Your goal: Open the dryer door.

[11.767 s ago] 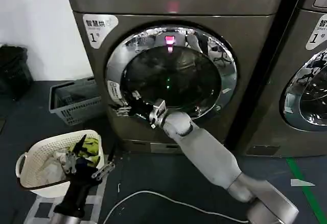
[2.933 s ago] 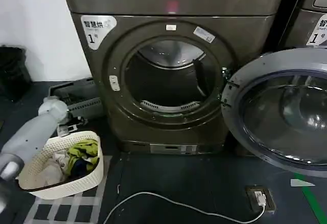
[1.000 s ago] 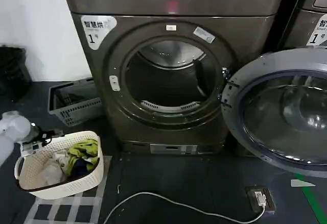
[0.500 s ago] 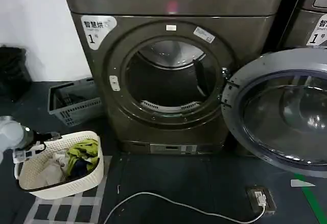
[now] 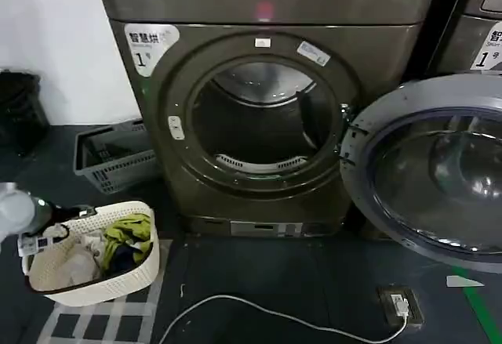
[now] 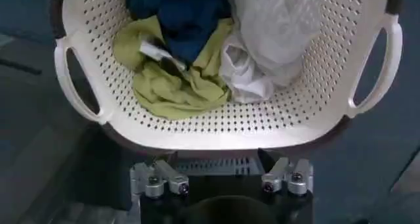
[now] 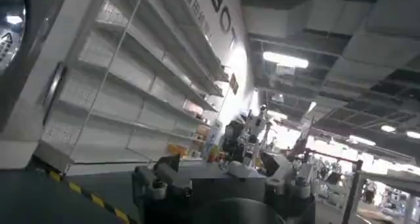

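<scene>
Chrome-ringed and grey on its inner rim, the dryer door (image 5: pixel 427 168) stands swung fully open to the right of the dryer (image 5: pixel 267 101), hinged at the drum opening's right side, its dark glass facing outward; its right part is cut off by the head view's edge and it covers much of the neighbouring machine (image 5: pixel 478 38). Inside the bronze-grey dryer, the round drum (image 5: pixel 259 121) shows bare metal walls and a ridged lip at the bottom, with its depths too dark to make out. On the floor to the left sits a white perforated laundry basket (image 5: pixel 118 269) holding a yellow-green garment (image 6: pixel 167 81), a dark blue one (image 6: pixel 184 12) and white cloth (image 6: pixel 269 35), all heaped together so that their shapes are hard to tell. Behind it, near the wall, a grey crate (image 5: pixel 110 156) sits, its contents not discernible. The left gripper (image 6: pixel 222 179) hovers just beside the basket's near rim, its two fingers spread wide and holding nothing; in the head view its arm is cut off at the left edge. The right gripper (image 7: pixel 223 179) is turned away toward distant shelving, fingers parted and empty. A white cable (image 5: pixel 259 309) trails across the dark floor to a small floor socket (image 5: pixel 400 305).
</scene>
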